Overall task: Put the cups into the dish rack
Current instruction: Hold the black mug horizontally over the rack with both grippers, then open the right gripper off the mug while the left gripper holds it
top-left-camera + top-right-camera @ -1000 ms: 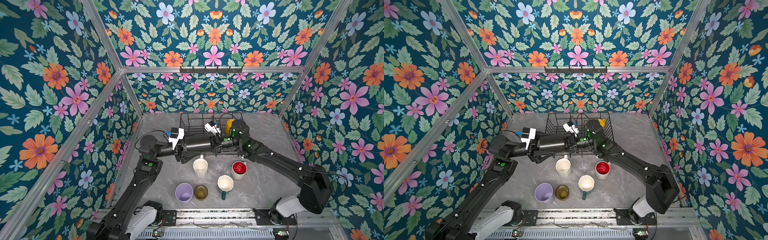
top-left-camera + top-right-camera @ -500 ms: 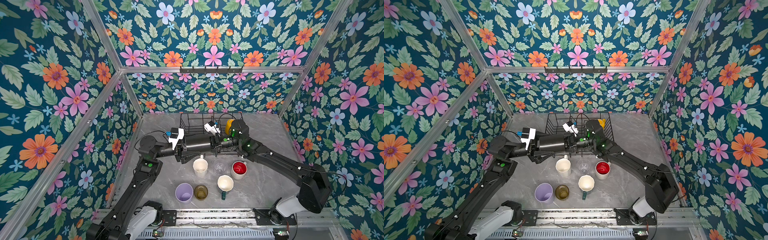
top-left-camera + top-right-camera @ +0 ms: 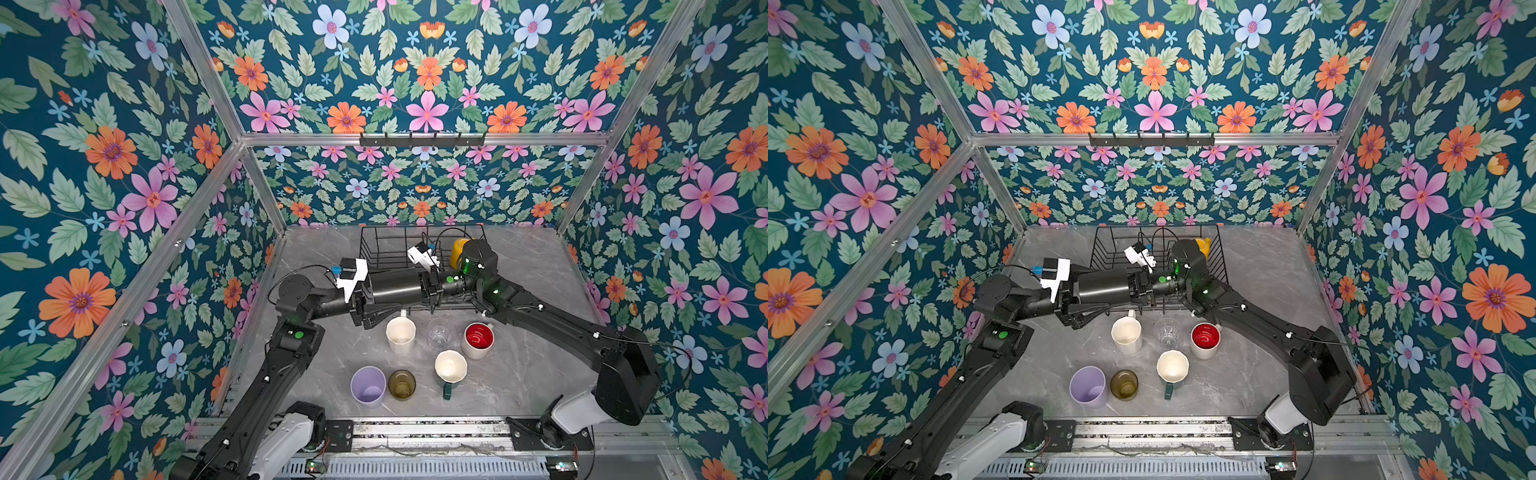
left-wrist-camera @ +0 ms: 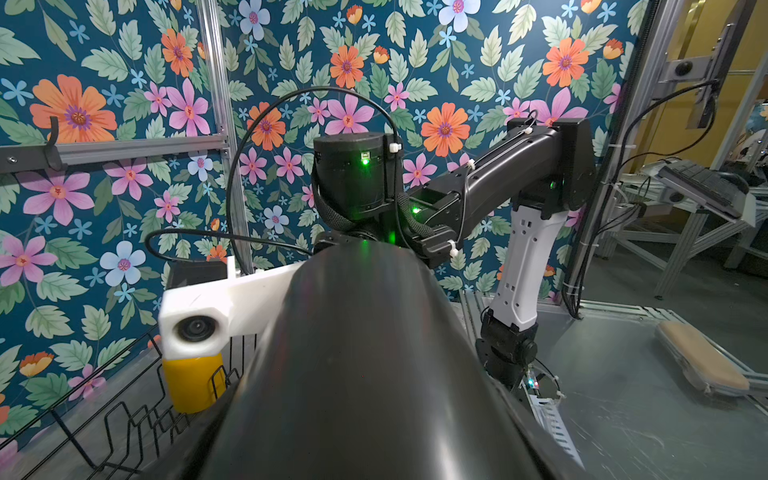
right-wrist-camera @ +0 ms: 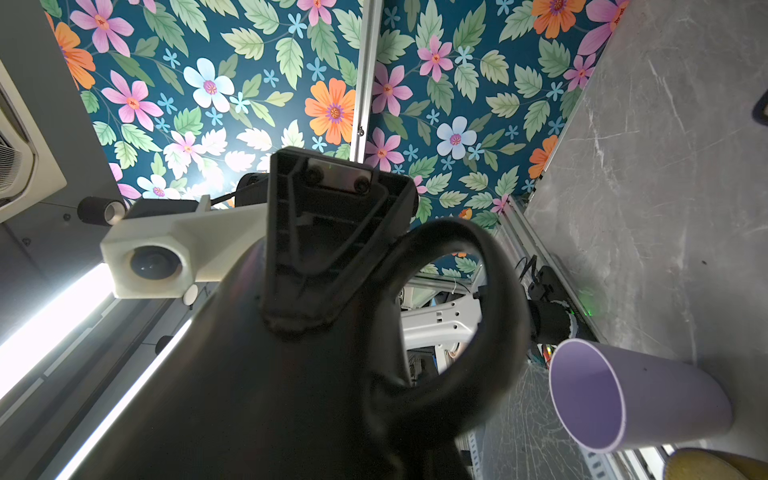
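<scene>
1. The left gripper (image 3: 376,297) has its jaws spread wide and clamped round the body of the black mug (image 3: 397,286). In the right wrist view one of its fingers (image 5: 328,232) lies flat against the mug's side. The right gripper (image 3: 430,286) has its jaws almost together on the mug's other end, by the rim as far as I can make out. The mug hangs on its side in mid-air between the two, at the middle of both top views.
2. Nearest, low in the frame, the lilac tumbler (image 3: 368,385) and the olive-amber glass (image 3: 402,384) stand upright just beside each other on the grey marbled table (image 3: 519,374).
3. Just right of them and a little further up is the green mug (image 3: 450,368), white inside, with its handle pointing to the bottom of the frame.
4. Above those is a row of three, all upright: the tall white mug (image 3: 400,334), the clear glass (image 3: 439,333), and the red-inside mug (image 3: 478,338) at the right.
5. Directly above that row, the held mug crosses the near rail of the dish rack (image 3: 374,245).
6. Furthest back, the yellow mug (image 3: 456,251) is in the rack's right end, partly hidden by the right arm's joint. The left part of the rack holds no cup.
</scene>
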